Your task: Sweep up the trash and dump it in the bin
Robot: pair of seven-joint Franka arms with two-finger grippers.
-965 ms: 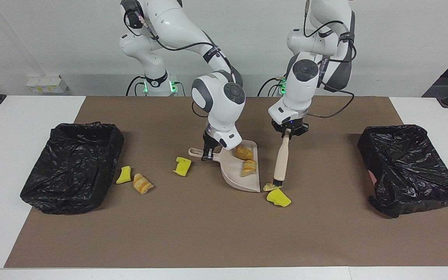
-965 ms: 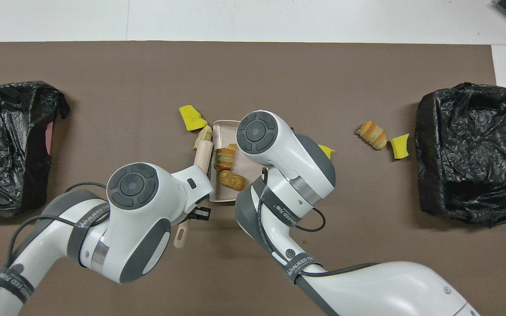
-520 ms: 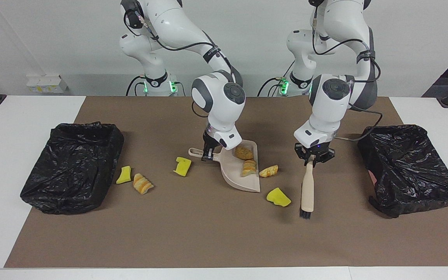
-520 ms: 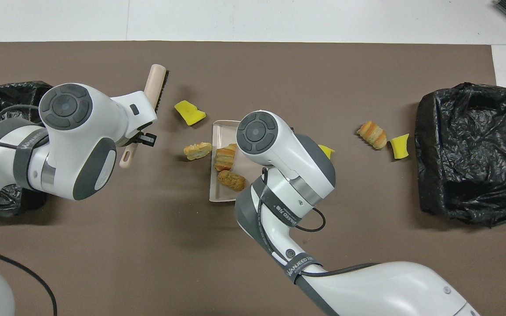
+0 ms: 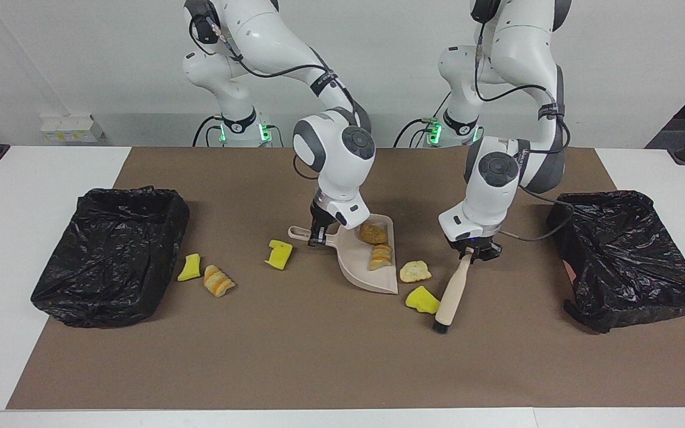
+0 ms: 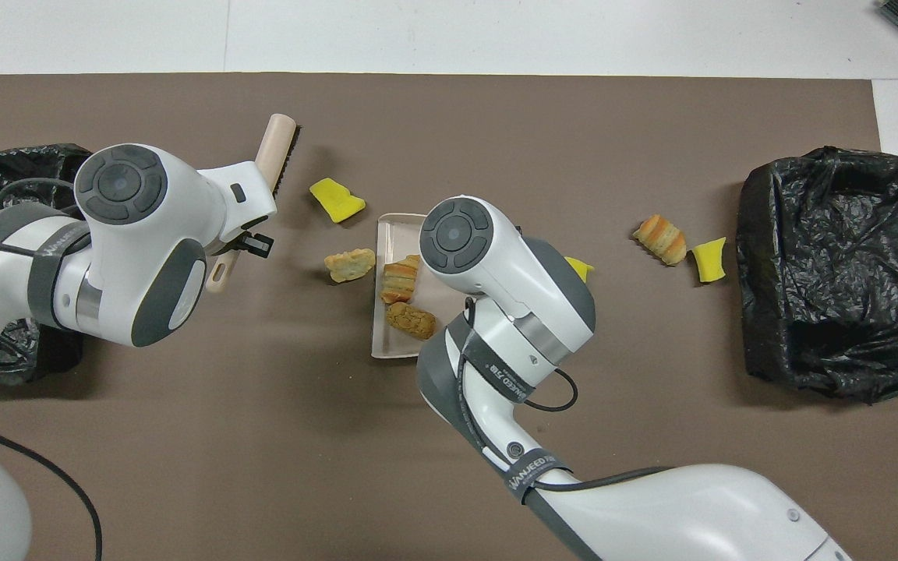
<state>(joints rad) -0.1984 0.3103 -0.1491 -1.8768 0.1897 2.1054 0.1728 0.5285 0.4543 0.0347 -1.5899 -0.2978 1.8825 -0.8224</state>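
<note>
My right gripper [image 5: 317,238] is shut on the handle of the beige dustpan [image 5: 359,270], which rests on the mat with two bread chunks [image 5: 373,233] in it. My left gripper [image 5: 474,252] is shut on the brush [image 5: 453,291], tilted with its bristle end low beside a yellow sponge piece [image 5: 421,299]. A bread chunk [image 5: 415,271] lies just outside the pan's mouth. Other trash lies toward the right arm's end: a sponge piece [image 5: 279,254], another sponge piece [image 5: 189,267] and a bread chunk [image 5: 219,280]. In the overhead view the brush [image 6: 273,156], the dustpan [image 6: 388,343] and the loose chunk [image 6: 349,264] show.
Two bins lined with black bags stand on the brown mat, one [image 5: 110,255] at the right arm's end and one [image 5: 628,255] at the left arm's end. The left arm's cable hangs close to that bin.
The left arm swung the brush from the pan's mouth out toward its own end, then tilted it back beside the yellow sponge. One bread chunk got knocked along the pan's mouth. The right arm stayed still.
</note>
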